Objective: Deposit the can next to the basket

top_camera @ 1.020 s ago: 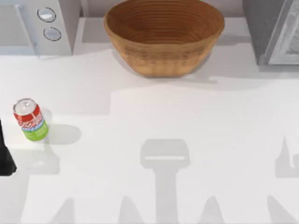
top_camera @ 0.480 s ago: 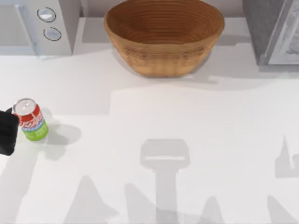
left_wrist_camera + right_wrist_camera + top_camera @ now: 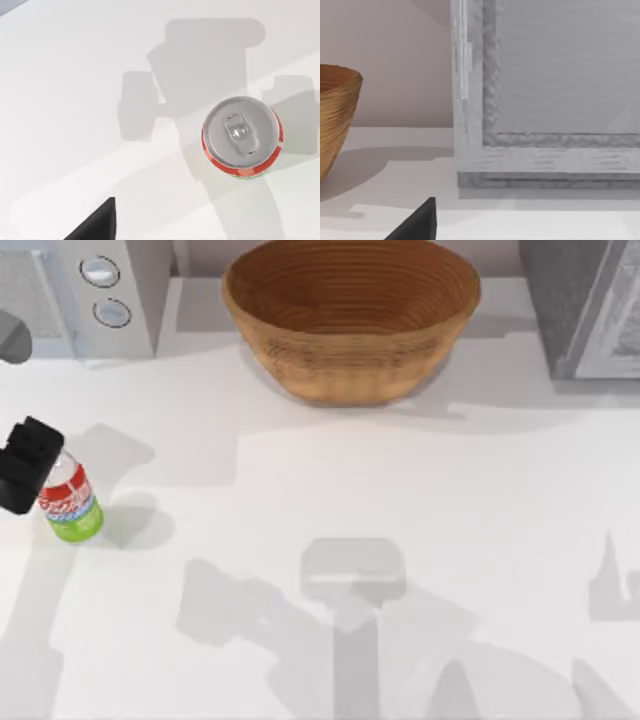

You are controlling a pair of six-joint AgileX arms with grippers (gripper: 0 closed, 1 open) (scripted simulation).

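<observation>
The can (image 3: 72, 508), red above and lime-green below, stands upright near the table's left edge. From above, the left wrist view shows its silver top (image 3: 241, 136). My left gripper (image 3: 28, 465) hangs just above and to the left of the can and covers part of its top in the top view; the can rests on the table, not held. The basket (image 3: 350, 315), a large brown woven bowl, sits at the back centre, far from the can, and its rim (image 3: 337, 107) appears in the right wrist view. A dark part of my right gripper (image 3: 417, 226) shows at that view's edge.
A white appliance with two round knobs (image 3: 105, 290) stands at the back left. A grey cabinet (image 3: 585, 305) stands at the back right, close in front of the right wrist camera (image 3: 545, 100). White tabletop (image 3: 330, 490) lies open between can and basket.
My left gripper has come in from the left edge and moved toward the back, ending over the can's top. The can and the basket have not moved.
</observation>
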